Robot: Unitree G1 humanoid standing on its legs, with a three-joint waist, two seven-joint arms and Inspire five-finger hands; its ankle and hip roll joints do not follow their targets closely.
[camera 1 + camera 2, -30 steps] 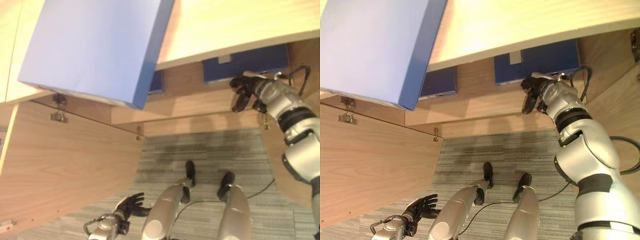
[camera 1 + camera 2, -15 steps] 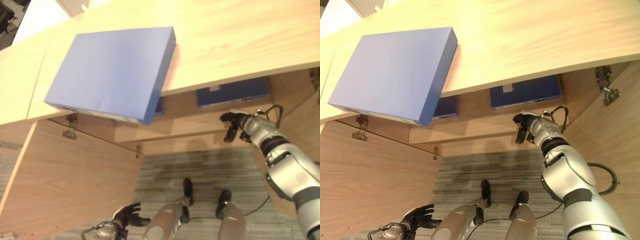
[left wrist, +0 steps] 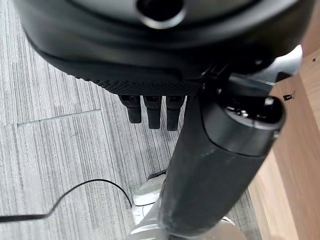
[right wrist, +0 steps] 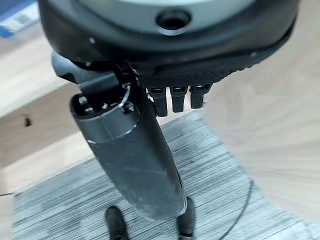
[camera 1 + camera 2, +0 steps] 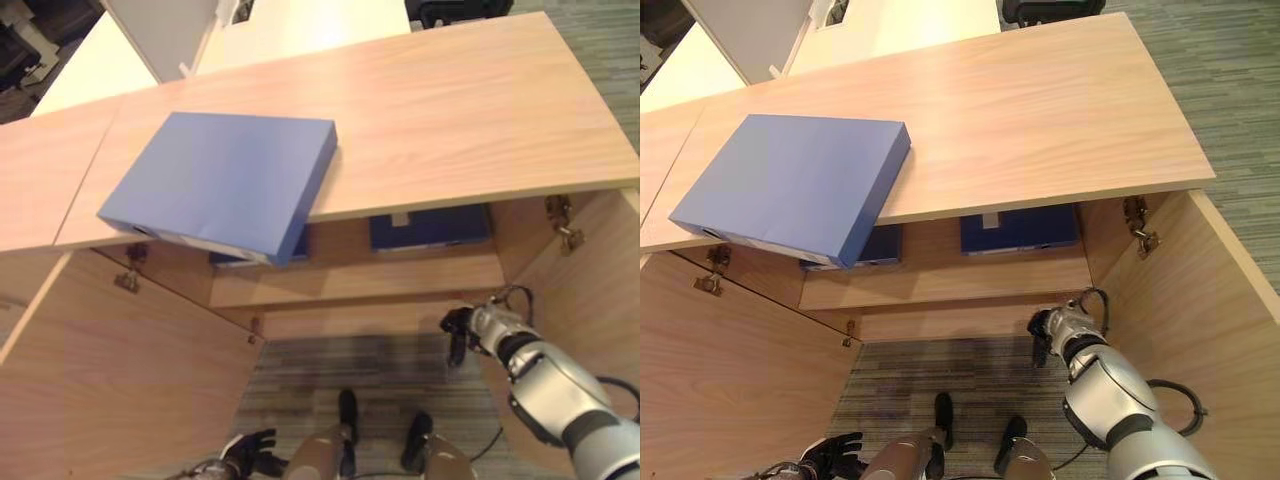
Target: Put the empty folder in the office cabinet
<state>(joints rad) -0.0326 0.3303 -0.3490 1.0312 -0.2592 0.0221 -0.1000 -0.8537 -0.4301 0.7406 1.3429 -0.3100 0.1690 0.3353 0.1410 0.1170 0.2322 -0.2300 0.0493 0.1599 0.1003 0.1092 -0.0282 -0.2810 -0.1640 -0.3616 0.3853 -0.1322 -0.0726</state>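
Left eye view: the blue folder [image 5: 222, 182] lay flat on the wooden cabinet top [image 5: 450, 120], with no hand on it; its long axis ran on a slight diagonal from the far left to the near right of the top, and its near right corner overhung the front edge above the open cabinet. Inside the cabinet a dark blue folder [image 5: 430, 227] lay on the shelf [image 5: 350, 283] at the right, and a second one [image 5: 232, 260] showed just under the overhanging corner. The right hand [image 5: 455, 332] hung below the shelf front, near the open right door [image 5: 585, 290], fingers pointing down and loosely bent, grasping nothing. The left hand [image 5: 250, 452] sat low over the grey carpet [image 5: 330, 360], fingers spread, empty.

Right eye view: the same folder [image 5: 795, 183] showed its thick side face turned toward the right of the top; the right hand [image 5: 1043, 335] was well apart from it.

Left wrist view: the left hand [image 3: 165, 60] showed short fingertips [image 3: 152, 112] in a row and the thumb beside them, over carpet, with nothing between them.

Right wrist view: the right hand [image 4: 165, 55] showed fingertips [image 4: 177, 97] and thumb relaxed, holding nothing, with wood panels and carpet past them.
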